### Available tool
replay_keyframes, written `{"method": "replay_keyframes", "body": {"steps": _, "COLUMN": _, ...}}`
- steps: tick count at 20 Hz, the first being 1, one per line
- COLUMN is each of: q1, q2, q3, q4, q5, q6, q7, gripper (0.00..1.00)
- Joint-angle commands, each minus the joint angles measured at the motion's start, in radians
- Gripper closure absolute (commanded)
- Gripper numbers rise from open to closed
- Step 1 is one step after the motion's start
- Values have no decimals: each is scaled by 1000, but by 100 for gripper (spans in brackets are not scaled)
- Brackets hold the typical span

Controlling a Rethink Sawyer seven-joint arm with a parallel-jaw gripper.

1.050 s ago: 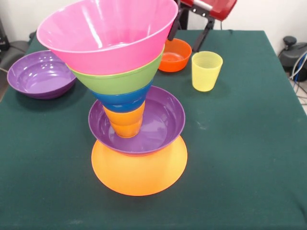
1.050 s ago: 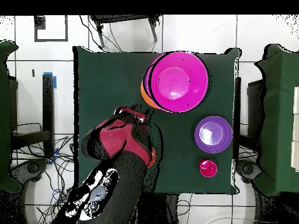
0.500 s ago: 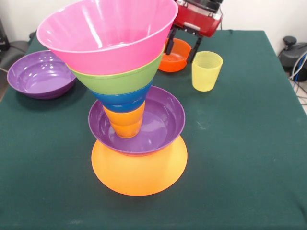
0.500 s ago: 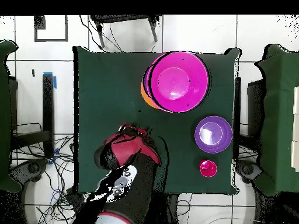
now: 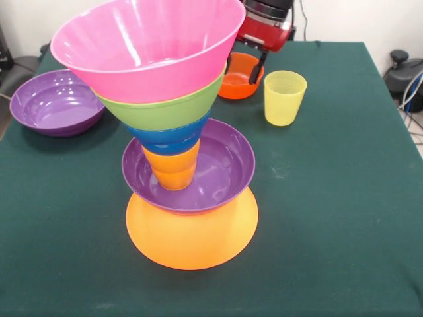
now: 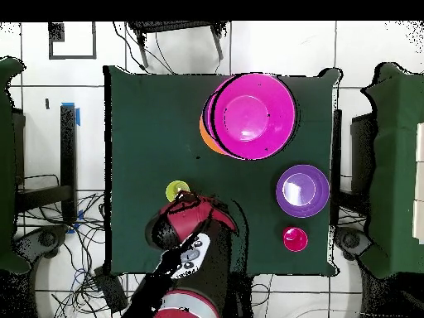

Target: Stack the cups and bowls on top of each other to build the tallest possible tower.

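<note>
We see the tower (image 5: 178, 132) standing toward the near side of the dark green cloth-covered table (image 5: 344, 198). Its base is an upturned big yellow-orange plastic bowl (image 5: 192, 241); on that rests a wide shallow purple bowl (image 5: 221, 168), and inside it stands an upright orange tapered tumbler (image 5: 172, 168). Above the tumbler sit a small blue bowl (image 5: 168, 137), a medium green bowl (image 5: 165, 109) and, topmost, a big glossy pink bowl (image 5: 149, 46).

The red and black gripper (image 5: 243, 68) hangs behind the tower, over the small orange-red bowl (image 5: 241, 78). One dark finger (image 5: 256, 69) reaches down at that bowl's rim; the other is partly hidden behind the pink bowl, but the fingers are spread wide and grip nothing.

Just beside the visible finger stands the translucent yellow tumbler (image 5: 284, 98), upright. Well away from the fingers, across the tower, lies the second wide purple bowl (image 5: 56, 102). From overhead, a red-pink cup (image 6: 296, 239) sits near the table edge.

We read no writing or brand marks anywhere.
</note>
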Motion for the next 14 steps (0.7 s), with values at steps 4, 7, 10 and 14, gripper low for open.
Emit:
{"method": "replay_keyframes", "body": {"steps": 4, "q1": -96, "q2": -56, "q3": 162, "q4": 59, "q5": -162, "q6": 99, "q7": -152, "gripper": 0}}
{"method": "replay_keyframes", "body": {"steps": 7, "q1": -100, "q2": -22, "q3": 151, "q4": 46, "q5": -203, "q6": 64, "q7": -128, "gripper": 0}}
{"method": "replay_keyframes", "body": {"steps": 10, "q1": -117, "q2": -2, "q3": 143, "q4": 32, "q5": -243, "q6": 44, "q7": -122, "gripper": 0}}
{"method": "replay_keyframes", "body": {"steps": 14, "q1": -158, "q2": 15, "q3": 158, "q4": 23, "q5": -298, "q6": 31, "q7": -124, "gripper": 0}}
